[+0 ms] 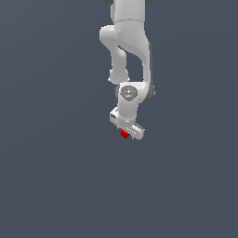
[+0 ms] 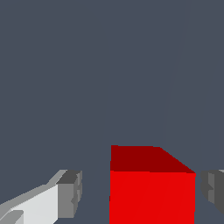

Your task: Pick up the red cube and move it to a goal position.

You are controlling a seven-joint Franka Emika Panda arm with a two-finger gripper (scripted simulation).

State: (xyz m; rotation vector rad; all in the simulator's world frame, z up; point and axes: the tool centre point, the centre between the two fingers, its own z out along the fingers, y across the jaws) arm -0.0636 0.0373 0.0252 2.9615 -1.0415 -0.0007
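A: How does the gripper [image 2: 140, 192] stand?

B: Spread apart. In the wrist view a gap shows between each grey fingertip [image 2: 70, 192] and the red cube [image 2: 151, 192], so nothing is clasped.

A: And the cube?

B: Between the fingers, nearer one. In the exterior view it shows just under the white arm [image 1: 130, 42], against the plain grey floor [image 1: 46, 186].

I see the red cube [image 1: 124, 134] as a tiny bright red block with plain faces, right at the tip of the arm's tool in the exterior view. Wrist view: cube [image 2: 151, 188] sits square, darker top face, brighter front face, gaps visible on both sides of it.
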